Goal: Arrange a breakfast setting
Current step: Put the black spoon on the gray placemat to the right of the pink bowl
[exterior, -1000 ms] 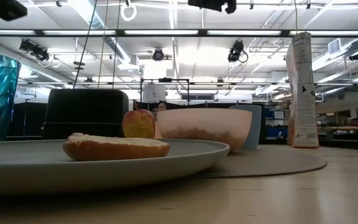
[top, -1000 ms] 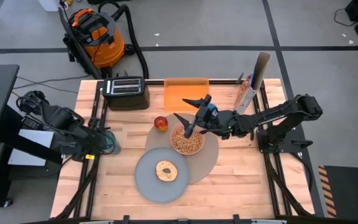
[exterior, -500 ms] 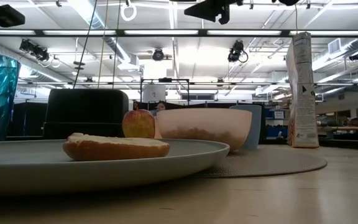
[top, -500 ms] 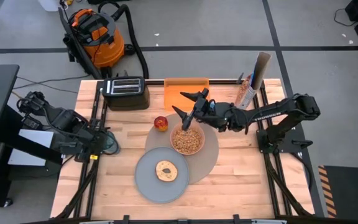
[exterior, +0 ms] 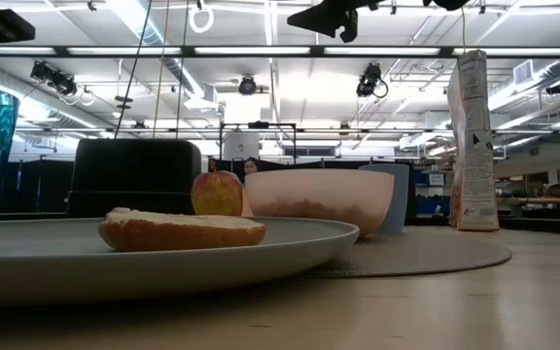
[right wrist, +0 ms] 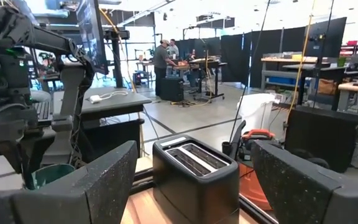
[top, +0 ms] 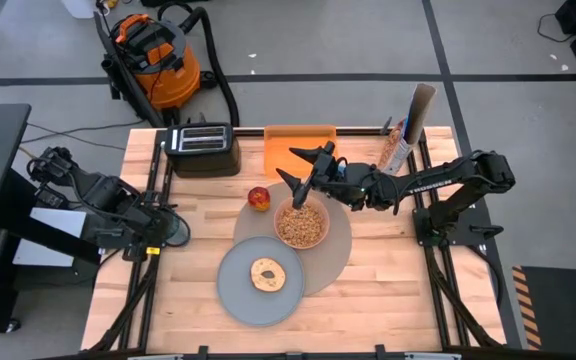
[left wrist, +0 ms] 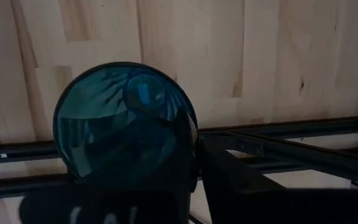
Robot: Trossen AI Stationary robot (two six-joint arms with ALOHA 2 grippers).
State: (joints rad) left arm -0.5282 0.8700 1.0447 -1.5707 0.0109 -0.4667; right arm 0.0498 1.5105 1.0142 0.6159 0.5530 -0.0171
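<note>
— Level above the bowl went the right gripper (top: 298, 165); it now hangs over the far rim, toward the desk's far edge. Jaws?

— Wide apart and empty (the right wrist view looks clean between them at the black two-slot toaster (right wrist: 194, 171) by the far edge). My guess is that its business at the bowl is done and it is clearing room.

— And the layout?

— Near the desk's middle lies the large round grey-brown mat (top: 338, 255), as the base. Overlapping its side nearer the front edge is the smaller grey plate (top: 233, 280), carrying the halved bagel (top: 266, 274). The small pink bowl (exterior: 319, 199) sits on the mat, full of cereal, and the red-yellow apple (top: 259, 198) sits on the mat's edge toward the toaster.

— The left arm?

— At the left edge, the left gripper (top: 158, 225) is over a teal translucent tumbler (left wrist: 126, 127); whether it has a grip I cannot tell.

— Anything hidden?

— The small light-blue cup (exterior: 398, 194) shows only in the low view, behind the bowl; from above the right arm covers it. I cannot find the metal spoon with any certainty.
</note>
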